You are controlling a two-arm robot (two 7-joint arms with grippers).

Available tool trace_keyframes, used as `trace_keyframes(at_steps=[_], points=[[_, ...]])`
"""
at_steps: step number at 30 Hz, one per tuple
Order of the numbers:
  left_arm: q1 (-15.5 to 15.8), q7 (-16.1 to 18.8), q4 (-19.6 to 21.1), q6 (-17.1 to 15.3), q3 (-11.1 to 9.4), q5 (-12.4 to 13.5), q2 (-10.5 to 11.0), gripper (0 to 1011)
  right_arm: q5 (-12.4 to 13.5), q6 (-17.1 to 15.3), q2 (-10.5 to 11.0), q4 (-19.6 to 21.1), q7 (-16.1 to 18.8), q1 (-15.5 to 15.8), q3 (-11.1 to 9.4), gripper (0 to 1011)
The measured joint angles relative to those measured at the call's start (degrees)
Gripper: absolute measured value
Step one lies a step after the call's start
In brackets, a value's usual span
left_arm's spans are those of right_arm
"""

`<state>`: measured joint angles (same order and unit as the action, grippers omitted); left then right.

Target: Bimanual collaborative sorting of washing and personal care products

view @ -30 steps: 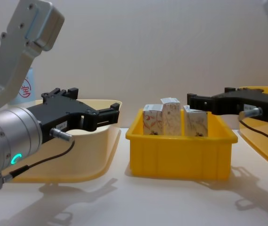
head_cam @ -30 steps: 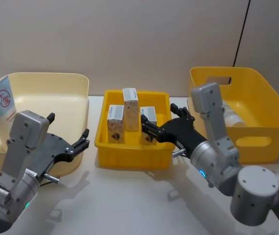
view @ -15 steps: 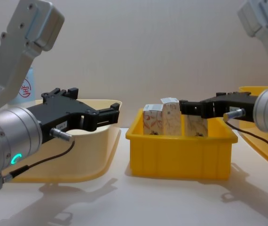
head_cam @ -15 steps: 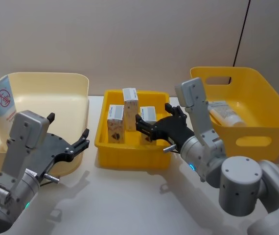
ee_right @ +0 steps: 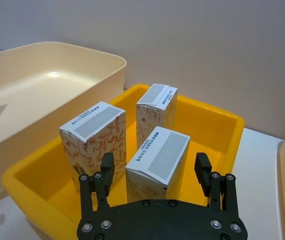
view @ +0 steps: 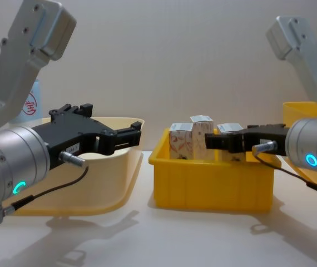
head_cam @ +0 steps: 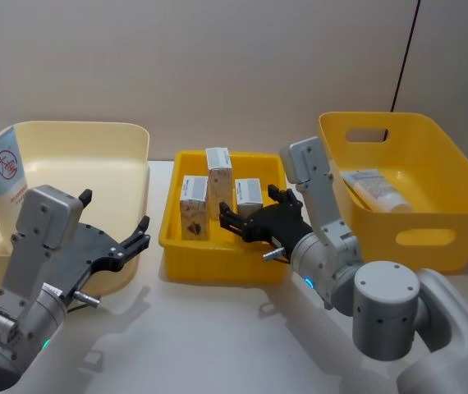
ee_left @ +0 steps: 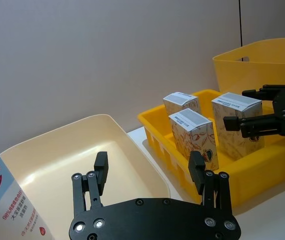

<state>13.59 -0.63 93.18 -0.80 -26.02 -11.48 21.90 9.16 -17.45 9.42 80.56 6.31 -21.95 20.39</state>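
Note:
Three white cartons with reddish swirls stand in the small yellow bin point(head_cam: 217, 267): one near left point(head_cam: 194, 208), one at the back point(head_cam: 218, 171), one near right point(head_cam: 249, 193). My right gripper point(head_cam: 246, 211) is open, low in that bin, and its fingers flank the near right carton point(ee_right: 157, 160). A blue-and-white tube point(head_cam: 4, 176) stands in the cream bin point(head_cam: 127, 139). Another tube point(head_cam: 373, 190) lies in the yellow basket point(head_cam: 439, 238). My left gripper point(head_cam: 131, 238) hangs open and empty over the cream bin's near right corner.
The cream bin stands at the left, the small yellow bin in the middle and the tall yellow basket at the right, close together. A plain wall runs behind them. The white tabletop point(head_cam: 217, 345) in front holds only my arms.
My right gripper has swung left from the basket side into the small yellow bin, up to the near right carton. The left arm has not moved.

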Motion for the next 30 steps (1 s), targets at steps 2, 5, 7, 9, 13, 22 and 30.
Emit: trace_keyframes(at_steps=[2,5,7,9,13,22,30], points=[[0.0,0.0,0.0,0.0,0.0,0.0,0.0,1003,0.0,-0.1,-0.3,-0.6,0.0,-0.1,0.0,1001],[0.0,0.0,0.0,0.0,0.0,0.0,0.0,1003,-0.1,-0.2,-0.7,-1.2,0.0,-0.3,-0.1,1001],[0.0,0.0,0.0,0.0,0.0,0.0,0.0,1003,-0.2,-0.2,-1.0,-1.8,0.0,-0.4,-0.1,1001],[0.0,0.0,0.0,0.0,0.0,0.0,0.0,1003,-0.3,-0.2,-1.2,-2.3,0.0,-0.5,-0.1,1001],[0.0,0.0,0.0,0.0,0.0,0.0,0.0,1003,-0.5,-0.1,-1.6,-2.9,-0.2,-0.7,-0.1,1001],[0.0,0.0,0.0,0.0,0.0,0.0,0.0,1003,-1.0,0.4,-2.2,-3.9,-0.4,-1.0,-0.2,905],[0.0,0.0,0.0,0.0,0.0,0.0,0.0,1003,-1.2,0.5,-2.5,-4.3,-0.5,-1.1,-0.3,666]])
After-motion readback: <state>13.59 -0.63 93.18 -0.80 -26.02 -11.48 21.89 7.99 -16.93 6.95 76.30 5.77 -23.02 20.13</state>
